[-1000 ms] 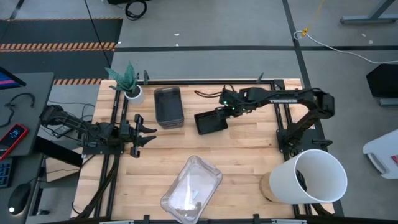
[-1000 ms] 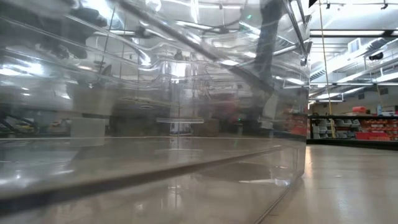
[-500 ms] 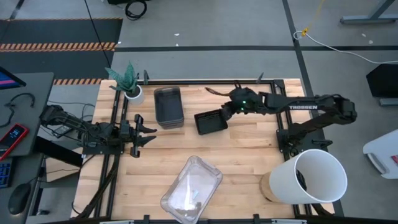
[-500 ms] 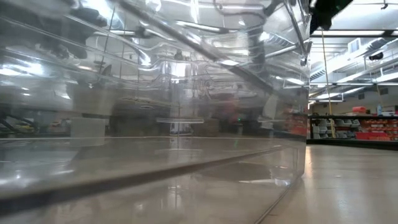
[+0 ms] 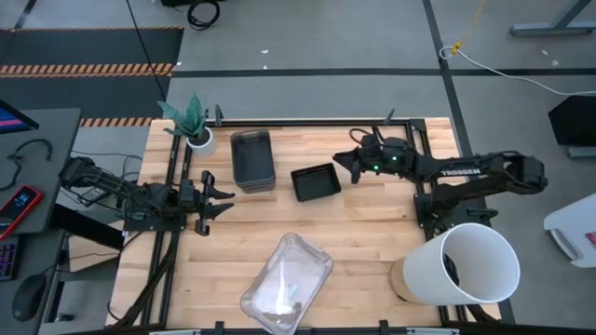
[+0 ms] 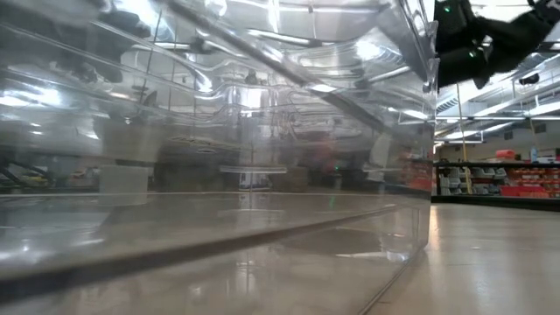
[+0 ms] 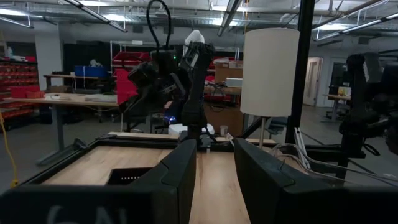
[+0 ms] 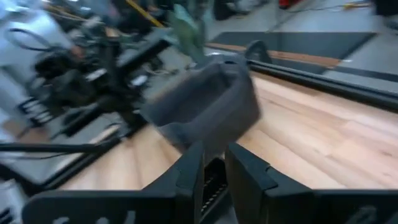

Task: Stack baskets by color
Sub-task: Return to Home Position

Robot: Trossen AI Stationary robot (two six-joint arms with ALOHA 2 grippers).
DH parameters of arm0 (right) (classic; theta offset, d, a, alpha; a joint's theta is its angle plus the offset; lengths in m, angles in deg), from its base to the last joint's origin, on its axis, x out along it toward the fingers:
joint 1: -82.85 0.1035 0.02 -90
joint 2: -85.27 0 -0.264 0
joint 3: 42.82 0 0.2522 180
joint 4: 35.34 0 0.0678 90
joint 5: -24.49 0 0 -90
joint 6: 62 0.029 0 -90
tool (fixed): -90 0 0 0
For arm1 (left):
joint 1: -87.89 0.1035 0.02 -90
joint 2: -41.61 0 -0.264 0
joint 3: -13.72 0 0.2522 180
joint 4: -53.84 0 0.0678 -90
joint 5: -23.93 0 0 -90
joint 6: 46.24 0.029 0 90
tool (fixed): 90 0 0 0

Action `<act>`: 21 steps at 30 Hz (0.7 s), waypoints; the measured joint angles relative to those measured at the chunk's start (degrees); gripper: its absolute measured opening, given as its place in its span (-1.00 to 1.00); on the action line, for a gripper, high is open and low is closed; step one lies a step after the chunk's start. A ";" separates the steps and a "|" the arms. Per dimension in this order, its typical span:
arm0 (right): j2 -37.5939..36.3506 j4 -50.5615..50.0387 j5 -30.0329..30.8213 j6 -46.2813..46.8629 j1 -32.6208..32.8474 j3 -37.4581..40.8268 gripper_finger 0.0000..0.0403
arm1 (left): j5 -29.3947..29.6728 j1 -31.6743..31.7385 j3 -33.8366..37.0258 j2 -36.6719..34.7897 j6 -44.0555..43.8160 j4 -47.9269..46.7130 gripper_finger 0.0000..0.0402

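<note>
High view: the right pincer (image 5: pixel 346 160) hangs released and empty just right of the black baskets (image 5: pixel 315 182), mid-way across the counter (image 5: pixel 372 233). The grey baskets (image 5: pixel 252 160) sit left of them, the clear baskets (image 5: pixel 287 284) nearer. The left pincer (image 5: pixel 212 195) waits spread at the left edge. A low swing home could clip the black baskets. White lettering (image 5: pixel 459 171) on the right arm (image 5: pixel 498 170) reads TROSSEN.

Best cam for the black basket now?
High view: the black basket shows whole, right gripper beside it, left gripper parked at the left edge. Left wrist view catches only its rim; the clear bin fills the low view; right wrist view: cannot tell.
</note>
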State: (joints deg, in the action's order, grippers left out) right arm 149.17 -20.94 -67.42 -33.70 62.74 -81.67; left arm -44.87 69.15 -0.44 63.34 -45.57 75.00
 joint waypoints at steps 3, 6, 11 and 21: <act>-0.31 6.69 -6.27 0.34 -2.00 4.00 -0.68 | -0.01 0.00 -0.01 0.00 0.00 0.00 -0.42; -0.29 11.12 -9.85 0.41 -3.67 7.53 -0.73 | -0.01 0.02 0.01 0.00 0.02 0.02 -0.42; -0.29 18.84 -13.67 1.46 -6.96 13.08 -0.80 | -0.01 0.02 0.01 -0.02 0.00 0.00 -0.42; -0.26 39.04 -19.82 6.29 -9.76 24.43 -0.92 | -0.01 -0.13 0.00 -0.37 0.00 -0.52 -0.42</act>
State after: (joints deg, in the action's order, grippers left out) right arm 148.90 18.10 -87.24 -27.41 52.98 -57.24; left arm -44.88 69.01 -0.44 62.97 -45.57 74.48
